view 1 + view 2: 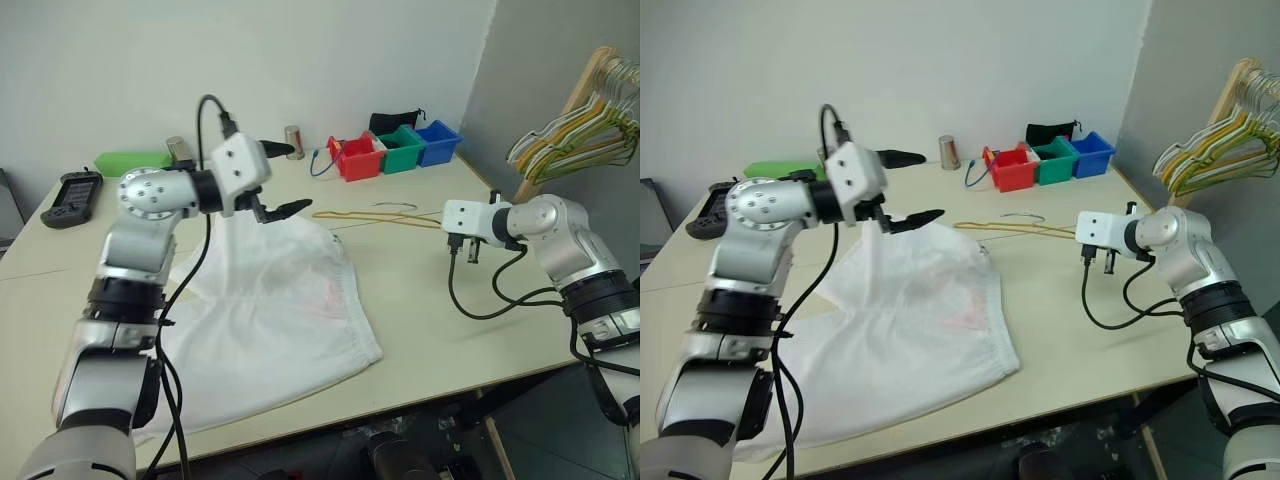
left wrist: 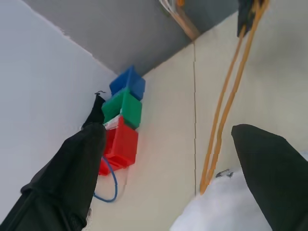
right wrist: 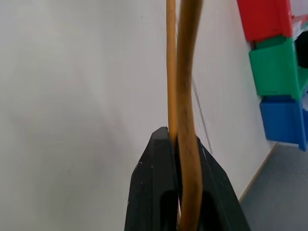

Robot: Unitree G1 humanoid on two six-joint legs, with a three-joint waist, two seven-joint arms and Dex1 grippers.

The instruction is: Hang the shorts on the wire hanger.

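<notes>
The white shorts point(image 1: 270, 310) lie wrinkled on the table, with one corner standing up in a peak under my left gripper point(image 1: 285, 180). That gripper hovers above the peak, open and holding nothing. In the left wrist view its black fingers point(image 2: 72, 178) stand wide apart. The thin yellow-orange wire hanger point(image 1: 380, 217) lies low over the table, its tip at the shorts' upper right edge point(image 2: 216, 211). My right gripper point(image 3: 180, 144) is shut on the hanger's wire at its right end.
Red point(image 1: 358, 157), green point(image 1: 402, 148) and blue point(image 1: 438, 142) bins stand at the table's back. A metal can point(image 1: 294, 142), a green box point(image 1: 130, 160) and a black device point(image 1: 70, 197) sit at the back left. A bunch of hangers point(image 1: 580, 135) hangs on a wooden rack at the right.
</notes>
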